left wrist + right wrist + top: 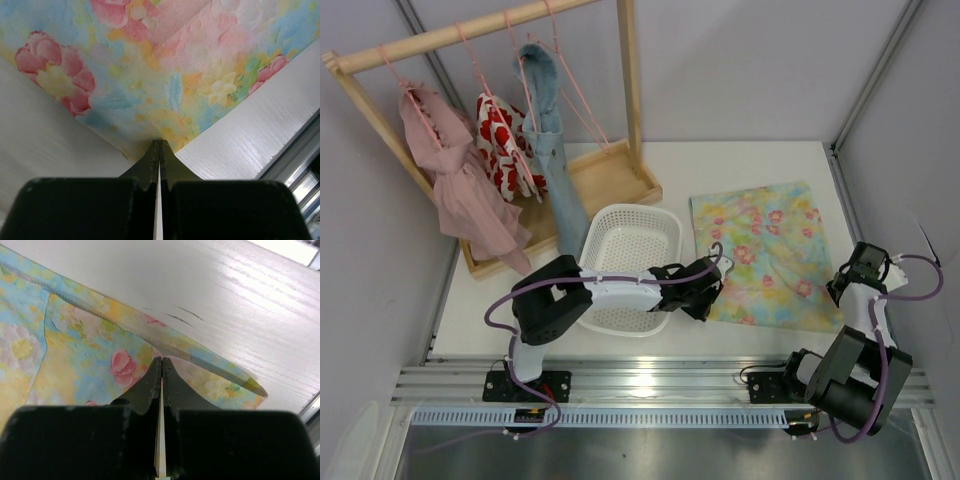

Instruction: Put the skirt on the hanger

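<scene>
Early grasp on skirt (765, 250), flat on counter (750, 165) right of basket (630, 212).
Pinches the skirt's near-left corner in the closed left hand (160, 146) and its right edge by the near corner, there slightly raised, in the closed right hand (161, 362). Leaves the hanger (588, 108) hooked on the rack (470, 30), well apart from the cloth. Judged barely begun: lifting, carrying and draping over the hanger all yet to do.
</scene>
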Controlling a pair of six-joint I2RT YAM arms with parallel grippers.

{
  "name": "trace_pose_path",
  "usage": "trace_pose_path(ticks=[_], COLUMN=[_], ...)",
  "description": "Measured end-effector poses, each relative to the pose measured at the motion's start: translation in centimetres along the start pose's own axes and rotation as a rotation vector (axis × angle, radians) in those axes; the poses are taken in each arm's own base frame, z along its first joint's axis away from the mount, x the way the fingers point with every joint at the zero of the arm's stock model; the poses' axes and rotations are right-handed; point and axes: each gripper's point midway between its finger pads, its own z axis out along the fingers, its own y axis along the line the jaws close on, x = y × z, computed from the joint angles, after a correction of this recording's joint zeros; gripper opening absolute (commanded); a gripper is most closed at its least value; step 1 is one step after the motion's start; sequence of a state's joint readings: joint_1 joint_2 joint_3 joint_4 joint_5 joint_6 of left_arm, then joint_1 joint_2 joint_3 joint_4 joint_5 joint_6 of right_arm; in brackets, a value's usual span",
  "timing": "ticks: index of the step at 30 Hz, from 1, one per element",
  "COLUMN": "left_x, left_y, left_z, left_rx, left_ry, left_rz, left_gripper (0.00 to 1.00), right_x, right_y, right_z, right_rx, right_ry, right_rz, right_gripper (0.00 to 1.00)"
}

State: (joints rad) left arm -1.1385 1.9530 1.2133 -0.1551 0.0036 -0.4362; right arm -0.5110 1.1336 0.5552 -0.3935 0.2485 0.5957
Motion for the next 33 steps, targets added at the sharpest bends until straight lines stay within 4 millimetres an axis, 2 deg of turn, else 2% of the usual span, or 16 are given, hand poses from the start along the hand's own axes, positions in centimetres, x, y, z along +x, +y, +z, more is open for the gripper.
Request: trace_pose_path(ticks=[10,14,15,18,19,20,23,27,30,33], left_x=[-0.3,-0.3,-0.3,-0.4,-0.3,-0.2,0.0,-1.0,-4.0,-7.5], left_y=[-0.1,-0.1,-0.1,-0.1,-0.1,-0.1,-0.3,-0.9,-2.2,-3.6], left_z=[0.2,0.3,0.3,0.3,0.2,0.1,-0.5,-2.4,-4.3,-6.3], left_rx=[0.009,0.011,0.011,0.012,0.012,0.013,0.019,0.039,0.067,0.102], left_ry=[-0.025,-0.032,-0.032,-0.031,-0.028,-0.023,0.0,0.0,-0.06,-0.144], left_rz=[0.0,0.0,0.0,0.0,0.001,0.002,0.019,0.046,0.066,0.078], left_gripper=[0.0,0.0,0.0,0.0,0.0,0.0,0.01,0.05,0.08,0.09], right_x=[-1.4,-1.5,-1.5,-1.1,-1.2,-1.6,-4.0,-6.5,-5.2,-2.2], right_y=[-1.9,-2.3,-2.3,-2.0,-1.7,-1.2,1.7,7.7,12.5,15.3], right_z=[-0.5,-0.4,-0.4,-0.6,-0.9,-1.3,-3.5,-8.2,-10.7,-10.1], right_rx=[0.09,0.099,0.095,0.076,0.065,0.047,-0.055,-0.276,-0.429,-0.478], right_ry=[-0.045,-0.042,-0.039,-0.009,0.0,0.002,-0.04,-0.134,-0.153,-0.095], right_rz=[0.022,0.037,0.032,0.009,-0.001,-0.01,-0.034,-0.094,-0.184,-0.27], right_gripper=[0.0,0.35,0.49,0.59,0.59,0.65,0.68,0.66,0.62,0.53])
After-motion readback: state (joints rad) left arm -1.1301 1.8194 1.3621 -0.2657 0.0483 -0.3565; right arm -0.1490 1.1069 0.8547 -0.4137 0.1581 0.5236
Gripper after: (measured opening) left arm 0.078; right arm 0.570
